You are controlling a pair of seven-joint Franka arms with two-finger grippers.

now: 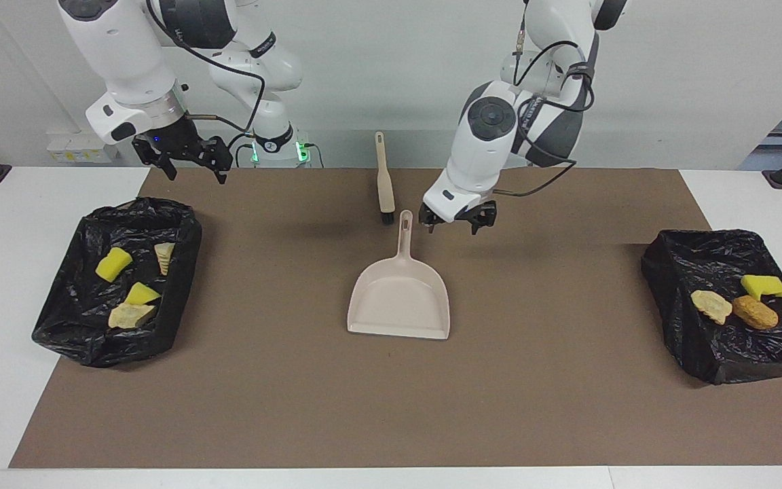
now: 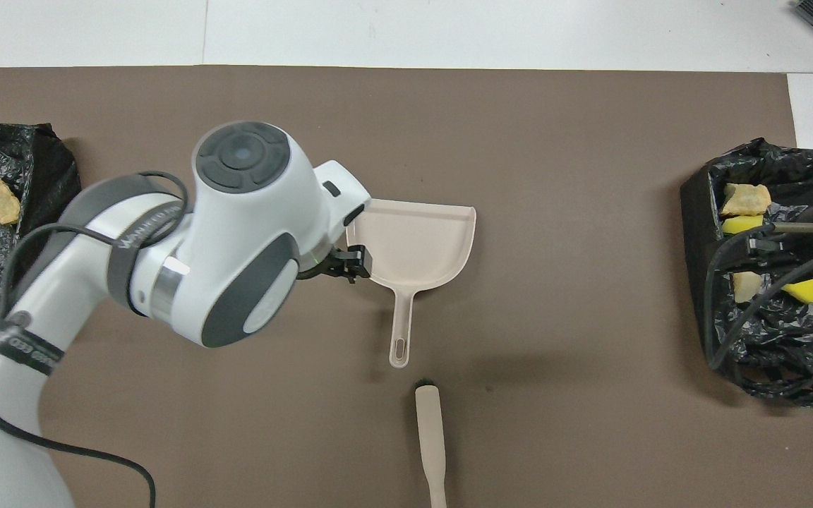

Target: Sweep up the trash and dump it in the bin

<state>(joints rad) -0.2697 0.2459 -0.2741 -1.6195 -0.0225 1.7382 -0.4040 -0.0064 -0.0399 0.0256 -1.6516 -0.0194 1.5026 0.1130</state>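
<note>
The trash lies in two black-bag-lined bins. The bin (image 1: 180, 231) at the right arm's end holds yellow sponge chunks (image 1: 114, 263) and cream lumps (image 1: 132, 315). The bin (image 1: 662, 265) at the left arm's end holds a yellow chunk (image 1: 764, 286), a cream lump (image 1: 711, 305) and an orange-brown nugget (image 1: 755, 312). The beige dustpan (image 1: 398, 299) lies flat mid-mat with its handle (image 1: 404, 231) toward the robots. My left gripper (image 1: 455, 224) hangs open and empty over the mat beside that handle. My right gripper (image 1: 195, 170) waits open over the mat by its bin.
A beige brush (image 1: 384, 180) lies on the brown mat (image 1: 533, 407) just nearer to the robots than the dustpan handle, also seen as the brush (image 2: 431, 444) from overhead. There the left arm (image 2: 237, 233) covers part of the mat beside the dustpan (image 2: 413, 236).
</note>
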